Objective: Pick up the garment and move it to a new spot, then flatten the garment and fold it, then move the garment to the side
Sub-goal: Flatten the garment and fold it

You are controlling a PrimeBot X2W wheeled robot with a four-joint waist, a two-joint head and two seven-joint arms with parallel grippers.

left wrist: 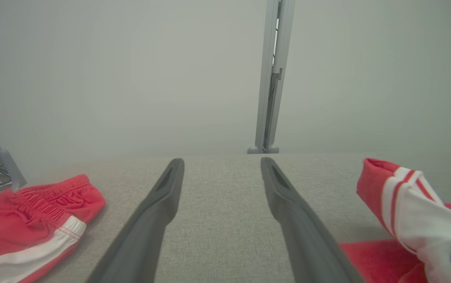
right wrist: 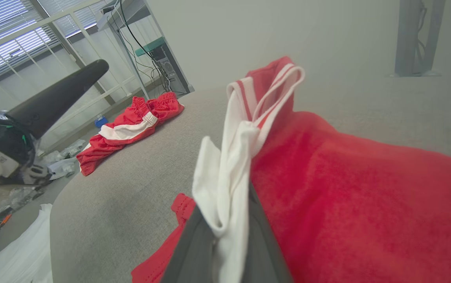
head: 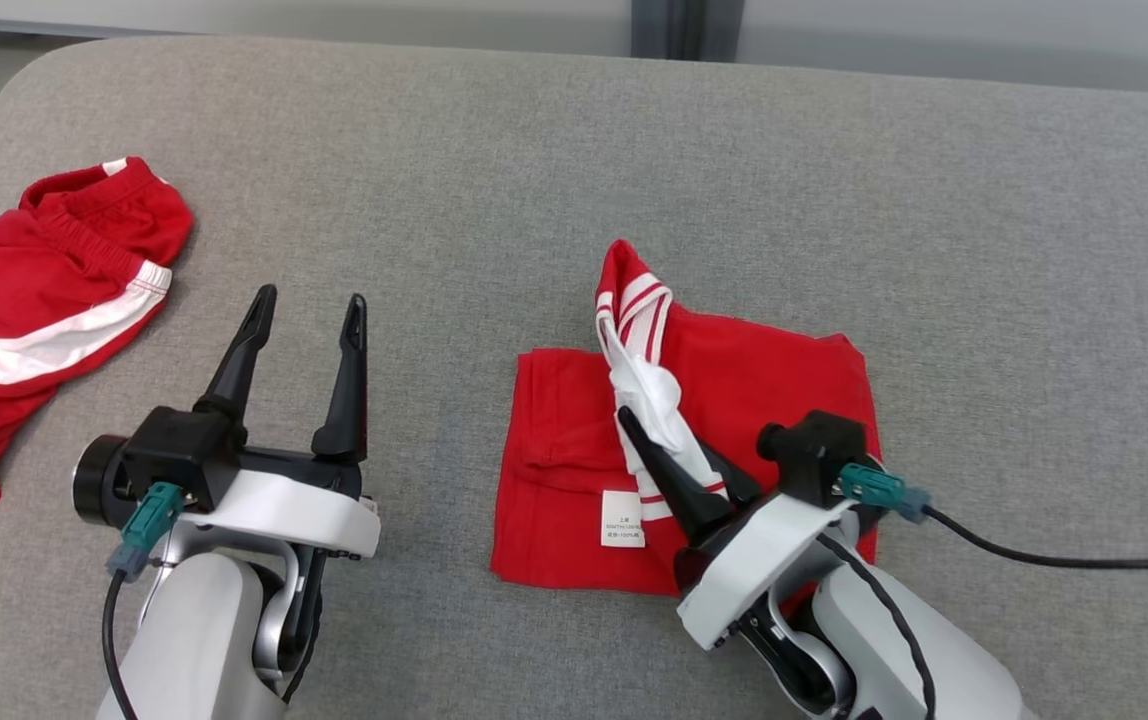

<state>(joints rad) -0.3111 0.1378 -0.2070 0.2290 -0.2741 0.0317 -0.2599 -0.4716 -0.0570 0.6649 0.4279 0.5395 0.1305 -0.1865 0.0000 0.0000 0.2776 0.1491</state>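
A red garment (head: 734, 400) with white striped trim lies folded into a rough square right of centre on the grey table (head: 534, 150). Its white trim (head: 649, 395) is bunched up and lifted, and my right gripper (head: 659, 435) is shut on that trim; the right wrist view shows the white cloth (right wrist: 225, 196) pinched between the dark fingers (right wrist: 188, 247). A white care label (head: 622, 518) shows near the front edge. My left gripper (head: 309, 310) stands open over bare table to the garment's left, fingers (left wrist: 158, 204) well apart with nothing between them.
A second red garment with a white stripe (head: 24, 320) lies crumpled at the table's far left edge, also seen as red shorts (left wrist: 29, 224). A grey post (left wrist: 268, 78) stands behind the table. A black cable (head: 1054, 555) trails right from my right wrist.
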